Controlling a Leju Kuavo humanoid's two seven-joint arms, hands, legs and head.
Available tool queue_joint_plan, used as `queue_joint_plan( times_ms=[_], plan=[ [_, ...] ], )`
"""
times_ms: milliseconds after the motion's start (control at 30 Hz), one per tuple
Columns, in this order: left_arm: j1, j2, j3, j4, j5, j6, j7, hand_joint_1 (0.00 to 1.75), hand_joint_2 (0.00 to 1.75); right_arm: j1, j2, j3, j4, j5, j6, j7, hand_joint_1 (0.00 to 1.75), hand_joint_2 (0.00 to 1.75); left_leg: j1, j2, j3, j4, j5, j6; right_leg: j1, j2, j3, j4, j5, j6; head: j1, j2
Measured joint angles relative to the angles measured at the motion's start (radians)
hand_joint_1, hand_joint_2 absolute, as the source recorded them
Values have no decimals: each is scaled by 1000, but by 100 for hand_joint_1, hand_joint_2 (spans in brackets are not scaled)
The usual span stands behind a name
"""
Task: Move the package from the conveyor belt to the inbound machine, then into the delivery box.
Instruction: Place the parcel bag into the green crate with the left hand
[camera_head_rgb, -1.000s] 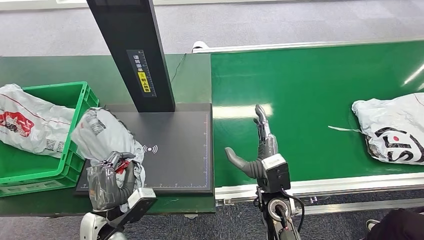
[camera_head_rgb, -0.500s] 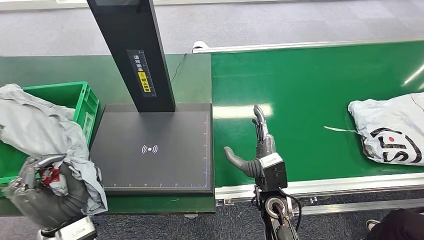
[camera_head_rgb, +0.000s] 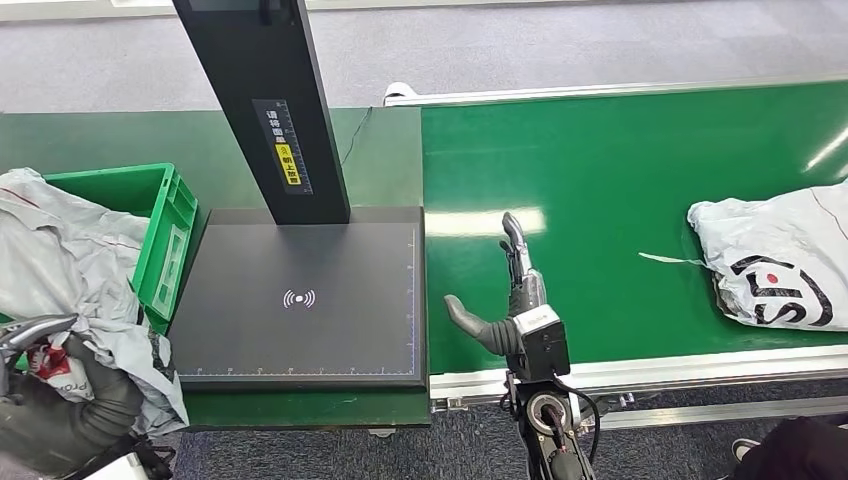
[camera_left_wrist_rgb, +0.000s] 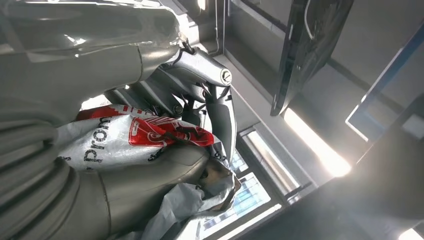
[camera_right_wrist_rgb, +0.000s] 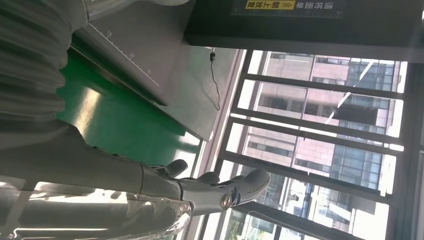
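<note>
Fingers of the left hand (camera_head_rgb: 60, 405) clench a crumpled grey plastic package (camera_head_rgb: 85, 285) at lower left, beside the green plastic crate (camera_head_rgb: 165, 235); right hand (camera_head_rgb: 510, 300) hovers spread and empty above the green conveyor belt (camera_head_rgb: 620, 180); since earlier, the package has left the black scanner platform (camera_head_rgb: 310, 300).

Package (camera_head_rgb: 70, 260) is crinkly glossy grey plastic film, conveyor belt (camera_head_rgb: 620, 180) smooth slightly shiny green, inbound machine (camera_head_rgb: 310, 300) plate matt black, delivery box (camera_head_rgb: 165, 240) hard green plastic.

The left hand (camera_head_rgb: 50, 420) and its grey package (camera_head_rgb: 80, 270) are cut off by the head view's left edge.
</note>
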Motion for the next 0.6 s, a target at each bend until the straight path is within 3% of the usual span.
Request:
queue_joint_plan(
  times_ms=[200,333,400,467,533,600],
  plan=[
    [-49,-8,60,-37,73,0,0,175,175,-16,0,5,18,-4,-7,-12,0,175,0,0,0,0,0,0,0,0,0,0,0,0,0,0],
    [-176,41,151,78,121,-12,57,175,175,-24,1,10,29,-11,-11,-16,0,175,0,-3,2,0,3,-1,0,-2,1,0,1,-1,0,0],
    [-323,111,191,245,79,-46,163,175,175,-29,1,16,34,-13,-10,-19,0,175,0,-7,1,0,7,-2,1,-6,0,0,2,-3,0,0],
    [-526,198,227,488,7,-86,267,175,175,-35,2,23,37,-15,-5,-22,0,175,0,-10,-2,0,11,-5,2,-10,-2,1,6,-7,0,0],
    [-717,278,253,727,-55,-106,329,175,175,-36,3,31,38,-15,0,-22,0,175,1,-5,-4,0,13,-7,2,-7,-5,2,11,-10,0,0],
    [-861,334,265,911,-106,-116,384,175,175,-29,3,33,38,-15,2,-22,0,175,1,2,-4,0,14,-8,2,-1,-7,2,13,-11,0,0]
  ],
)
